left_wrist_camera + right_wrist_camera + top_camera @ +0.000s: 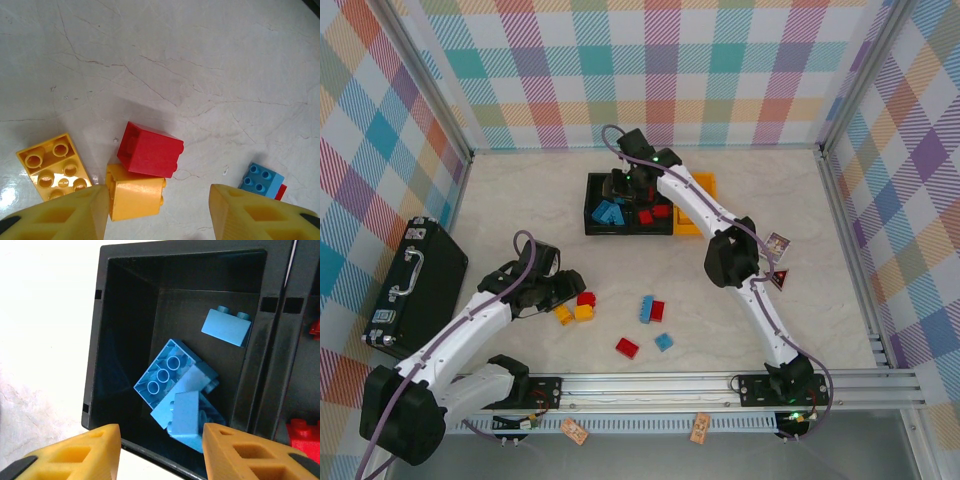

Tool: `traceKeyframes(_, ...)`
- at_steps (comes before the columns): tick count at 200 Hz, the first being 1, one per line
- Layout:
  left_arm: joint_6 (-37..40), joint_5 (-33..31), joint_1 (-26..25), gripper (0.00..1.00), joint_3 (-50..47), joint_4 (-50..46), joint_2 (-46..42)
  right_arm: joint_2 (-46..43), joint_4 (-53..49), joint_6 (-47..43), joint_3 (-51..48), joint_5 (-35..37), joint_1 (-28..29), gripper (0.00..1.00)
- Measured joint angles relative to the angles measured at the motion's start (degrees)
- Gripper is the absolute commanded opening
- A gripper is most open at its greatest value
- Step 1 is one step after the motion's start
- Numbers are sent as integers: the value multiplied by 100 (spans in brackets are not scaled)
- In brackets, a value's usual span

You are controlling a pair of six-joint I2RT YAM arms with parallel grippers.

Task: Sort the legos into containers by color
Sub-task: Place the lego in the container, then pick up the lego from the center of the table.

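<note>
Legos [627, 347] lie loose on the table [800, 220], on the near side of the bins [588, 212]. I count two yellow, three red and two blue. The bins stand in a row. The left black bin [590, 190] has blue ones in it, the middle black bin [660, 228] has red ones, and the yellow bin [706, 184] is at the right end. My right gripper [620, 186] hangs over the left black bin. My left gripper [570, 287] is down by the loose yellow and red ones, well apart from the bins. A black case [415, 285] lies far to the left of the bins.

From my left wrist I see my two yellow fingers [75, 215] wide apart, holding nothing. A yellow lego [134, 197] sits just beside the left finger. A red lego [150, 150] touches its far side. A flat yellow lego [52, 167] lies to their left, and a blue lego [260, 180] lies to the right.

From my right wrist my fingers are wide apart too, and hold nothing. Below them, a heap of blue legos [172, 372] lies on the floor of the left black bin. One more blue piece [226, 326] lies apart by the right wall. Red pieces [302, 432] show in the bin next door.
</note>
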Motion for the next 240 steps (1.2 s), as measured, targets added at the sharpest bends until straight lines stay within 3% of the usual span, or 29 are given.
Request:
traceKeyframes(29, 0, 0, -2, 55, 0, 37, 50, -629, 44, -153, -793, 46, 17, 46)
traceKeyframes(108, 4, -61, -155, 58, 140, 103, 422, -3517, 1073, -382, -4430, -11, 208, 50)
traceKeyframes(179, 404, -330, -490, 65, 922, -190, 1598, -5178, 1683, -232, -7558, -210, 243, 55)
traceKeyframes(240, 658, -557, -785, 66, 1296, -396, 2610, -6356, 1941, 162, -9062, -286, 254, 55)
